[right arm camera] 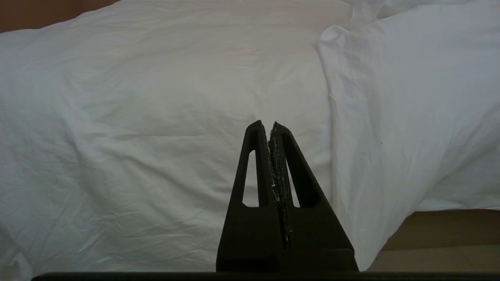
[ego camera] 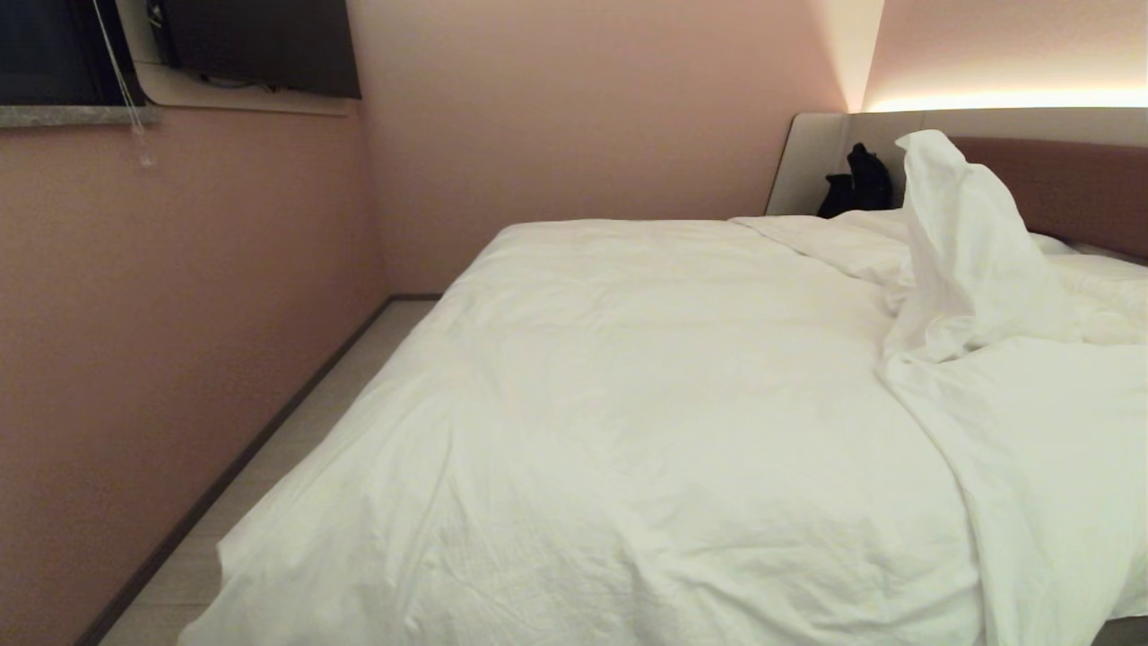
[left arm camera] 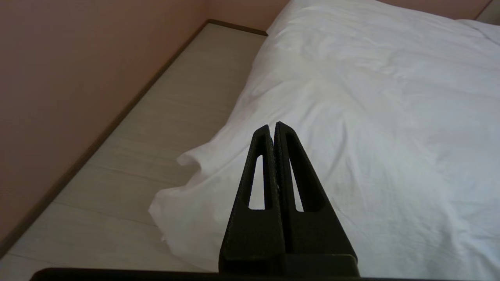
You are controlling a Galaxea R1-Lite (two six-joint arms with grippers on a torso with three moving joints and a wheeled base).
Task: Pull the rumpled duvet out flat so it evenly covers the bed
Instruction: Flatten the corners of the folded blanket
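The white duvet [ego camera: 646, 404] lies spread over most of the bed, hanging over its foot and left side. On the right it is folded back on itself, and one corner stands up in a peak [ego camera: 951, 206] in front of the brown headboard [ego camera: 1067, 188]. Neither gripper shows in the head view. In the left wrist view my left gripper [left arm camera: 272, 127] is shut and empty, held above the duvet's [left arm camera: 371, 117] corner near the floor. My right gripper [right arm camera: 268, 125] is shut and empty, facing the duvet's [right arm camera: 156, 136] hanging side beside a folded layer [right arm camera: 390, 117].
A pink wall [ego camera: 161, 341] runs close along the bed's left side, leaving a narrow strip of pale floor [ego camera: 305, 431]. A dark object [ego camera: 856, 184] sits at the head of the bed. The bed's brown base [right arm camera: 449, 226] shows under the duvet.
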